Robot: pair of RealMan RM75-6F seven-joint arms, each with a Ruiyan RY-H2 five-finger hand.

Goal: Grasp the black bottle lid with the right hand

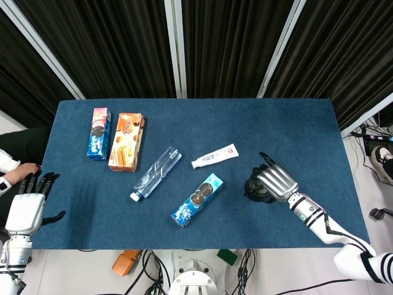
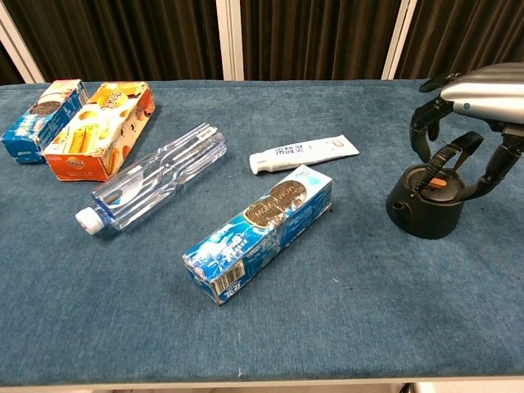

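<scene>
The black bottle lid [image 1: 253, 190] [image 2: 425, 210] stands on the blue table [image 1: 295, 129] at the right, with a strap loop on its top. My right hand [image 1: 277, 180] [image 2: 476, 115] hovers just above and behind it. Its fingers [image 2: 501, 168] are spread and hang down around the lid's top without closing on it. In the head view the hand covers most of the lid. My left hand [image 1: 27, 203] is held off the table's left front corner, fingers spread, holding nothing.
Left of the lid lie a blue cookie box [image 1: 198, 199] [image 2: 262, 233] and a white toothpaste tube [image 1: 215, 156] [image 2: 303, 154]. Further left are a clear plastic bottle [image 1: 156, 172] [image 2: 155, 184], an orange box [image 1: 126, 141] and another blue box [image 1: 99, 133].
</scene>
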